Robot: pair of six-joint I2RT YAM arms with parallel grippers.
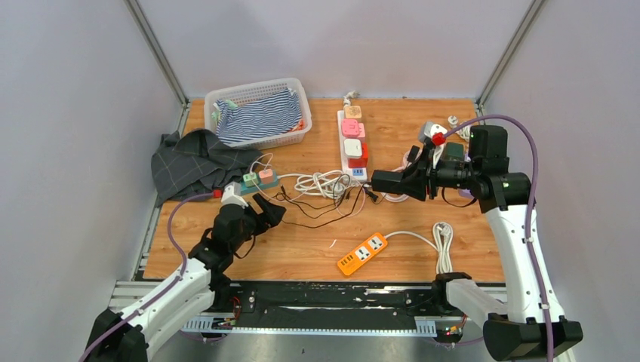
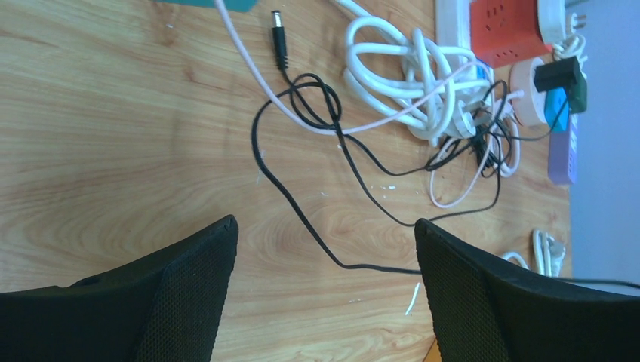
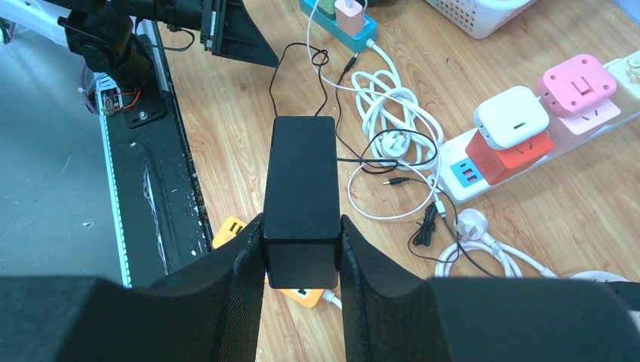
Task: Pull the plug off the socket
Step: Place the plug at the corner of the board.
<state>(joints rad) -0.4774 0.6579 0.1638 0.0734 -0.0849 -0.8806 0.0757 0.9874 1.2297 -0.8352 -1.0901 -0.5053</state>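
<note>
Wooden tabletop under tangled cables, right gripper tight around black adapter, left gripper wide apart.

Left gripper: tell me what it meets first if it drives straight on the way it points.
Likely the thin black cable on the table, just ahead of the open left gripper; the white cable bundle lies beyond. Depth is unclear.
</note>
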